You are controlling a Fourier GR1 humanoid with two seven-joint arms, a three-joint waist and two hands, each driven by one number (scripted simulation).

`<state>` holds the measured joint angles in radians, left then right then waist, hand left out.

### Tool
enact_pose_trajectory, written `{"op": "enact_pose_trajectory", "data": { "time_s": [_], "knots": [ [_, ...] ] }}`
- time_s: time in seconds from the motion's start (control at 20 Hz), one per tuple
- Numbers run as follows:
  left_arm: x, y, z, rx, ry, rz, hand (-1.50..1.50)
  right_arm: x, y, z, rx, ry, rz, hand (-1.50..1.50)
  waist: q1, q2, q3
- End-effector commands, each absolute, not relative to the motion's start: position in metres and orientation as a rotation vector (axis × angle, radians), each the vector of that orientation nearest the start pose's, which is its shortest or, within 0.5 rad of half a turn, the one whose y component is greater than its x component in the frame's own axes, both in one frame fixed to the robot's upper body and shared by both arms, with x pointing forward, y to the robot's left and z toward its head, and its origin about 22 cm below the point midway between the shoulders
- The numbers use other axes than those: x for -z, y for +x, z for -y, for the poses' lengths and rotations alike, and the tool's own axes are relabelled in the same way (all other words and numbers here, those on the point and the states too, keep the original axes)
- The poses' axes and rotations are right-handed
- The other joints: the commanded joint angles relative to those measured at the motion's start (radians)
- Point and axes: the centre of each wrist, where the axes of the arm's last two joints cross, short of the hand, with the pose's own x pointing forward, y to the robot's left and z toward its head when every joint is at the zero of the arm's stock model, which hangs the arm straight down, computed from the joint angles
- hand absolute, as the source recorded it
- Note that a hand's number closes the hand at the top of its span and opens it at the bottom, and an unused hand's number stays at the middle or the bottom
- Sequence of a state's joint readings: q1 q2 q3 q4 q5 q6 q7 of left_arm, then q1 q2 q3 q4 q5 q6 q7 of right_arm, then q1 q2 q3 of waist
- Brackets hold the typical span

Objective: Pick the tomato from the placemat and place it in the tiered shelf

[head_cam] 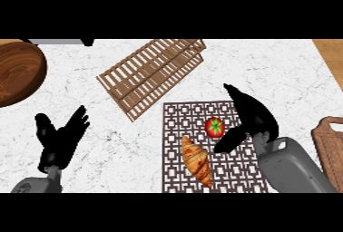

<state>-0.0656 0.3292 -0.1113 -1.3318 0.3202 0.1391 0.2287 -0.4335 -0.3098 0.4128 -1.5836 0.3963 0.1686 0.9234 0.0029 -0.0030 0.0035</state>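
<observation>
The tomato [214, 127] lay on the placemat [179, 118], in its upper part, with the green stalk side up. The right hand [254, 118] was over the right side of the placemat, just beside the tomato. It was open and held nothing. Its fingers [236, 96] were straight and pointed away from the robot, toward the far edge of the counter [127, 154], and they passed above and to the right of the tomato. Its thumb [226, 141] was spread out to the left and ended just below the tomato, at its lower right. So the tomato sat only at the mouth of the open angle between the thumb and the fingers, with a clear gap to the palm (whether the thumb really touched it, I could not tell).

A croissant [197, 161] lay on the same placemat, below and a little left of the tomato, near the thumb tip but apart from it.

The shelf [150, 74] of wooden slats was beyond the placemat, to the upper left.

The left hand [59, 142] rested at the lower left of the view, open, fingers up, holding nothing, well apart from the placemat. A wooden bowl [17, 72] was at the far left, and a wooden board [331, 145] at the right edge
</observation>
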Motion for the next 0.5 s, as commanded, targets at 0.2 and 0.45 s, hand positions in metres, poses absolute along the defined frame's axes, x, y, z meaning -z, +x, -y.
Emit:
{"op": "enact_pose_trajectory", "data": {
  "time_s": [0.2,0.45],
  "knots": [
    [0.012,0.251,-0.284,-0.056,0.095,1.128,0.0,-0.091,0.3,0.139,-0.877,-0.637,0.967,-1.5,0.001,0.002,-0.003],
    [0.02,0.24,-0.284,-0.027,0.089,1.128,0.0,-0.056,0.307,0.129,-0.869,-0.666,0.941,-1.5,0.005,0.003,-0.003]
  ]
}}
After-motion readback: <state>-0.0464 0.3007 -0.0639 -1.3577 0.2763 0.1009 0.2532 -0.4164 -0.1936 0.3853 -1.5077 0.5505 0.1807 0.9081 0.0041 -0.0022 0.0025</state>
